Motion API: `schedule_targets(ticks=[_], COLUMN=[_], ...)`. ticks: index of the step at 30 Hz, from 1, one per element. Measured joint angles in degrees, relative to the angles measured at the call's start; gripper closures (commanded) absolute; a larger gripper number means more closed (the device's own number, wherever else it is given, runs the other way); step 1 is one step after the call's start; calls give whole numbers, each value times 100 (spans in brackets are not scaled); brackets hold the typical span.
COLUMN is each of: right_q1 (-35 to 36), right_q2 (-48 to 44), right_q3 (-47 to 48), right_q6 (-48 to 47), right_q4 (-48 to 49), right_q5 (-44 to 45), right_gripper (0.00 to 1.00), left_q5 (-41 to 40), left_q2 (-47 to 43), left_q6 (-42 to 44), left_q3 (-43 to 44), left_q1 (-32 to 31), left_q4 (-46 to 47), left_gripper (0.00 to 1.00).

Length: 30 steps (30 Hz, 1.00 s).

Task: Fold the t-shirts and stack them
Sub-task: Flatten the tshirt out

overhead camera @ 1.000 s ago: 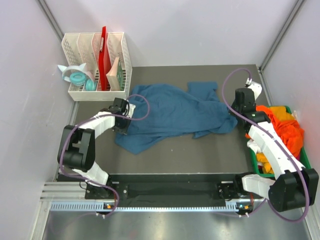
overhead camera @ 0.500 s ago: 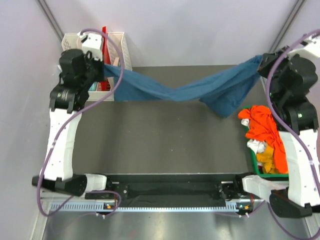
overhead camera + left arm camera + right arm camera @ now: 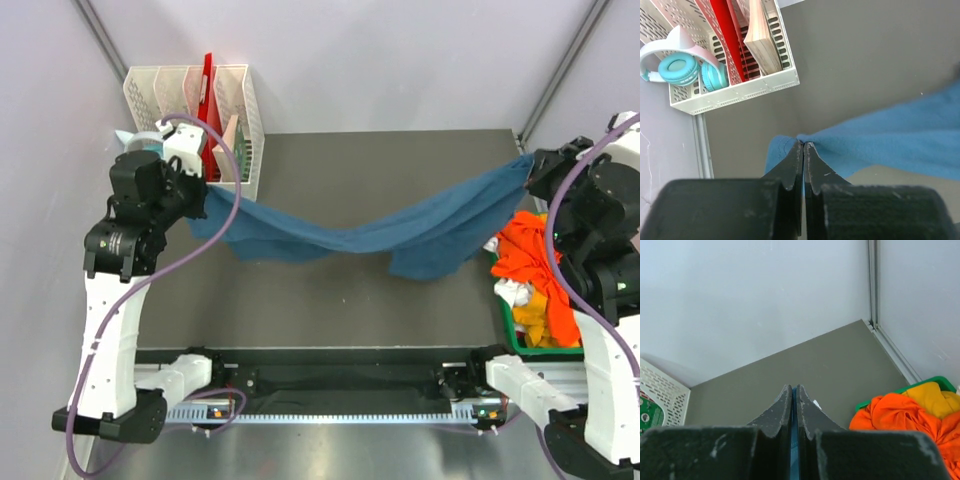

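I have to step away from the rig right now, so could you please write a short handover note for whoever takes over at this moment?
Left gripper: shut on one end of the teal t-shirt, raised off the table.
Right gripper: shut on the shirt's other end, raised near the green bin.
Things: the teal t-shirt hangs stretched between both arms, sagging in the middle. The orange t-shirts, with yellow and white pieces, lie crumpled in the bin.
Done: nothing folded, no stack.
Left: lay the teal one flat, fold it, then fold and stack the rest.
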Motion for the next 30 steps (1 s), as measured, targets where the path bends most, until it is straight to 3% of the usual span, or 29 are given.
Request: schedule_targets(ticks=[7, 13, 18, 24, 30], right_q1=[0, 0, 0, 0, 0], right_q2=[629, 1985, 2166, 1915, 1473], right_q3=[269, 1596, 2131, 1919, 914], right_q6=[9, -59, -57, -61, -52], right_q4=[46, 15, 125, 286, 426], right_q5=[101, 236, 229, 286, 302], right_gripper=[100, 100, 100, 100, 100], left_q5=[-232, -636, -741, -839, -894], left_q2=[935, 2437, 2684, 2417, 1950], left_q6=[-9, 7, 9, 44, 61], left_q3=[330, 1998, 2876, 2579, 1384], left_q1=[4, 9, 9, 44, 81], left_q4=[151, 264, 387, 527, 656], left_gripper=[100, 100, 100, 100, 100])
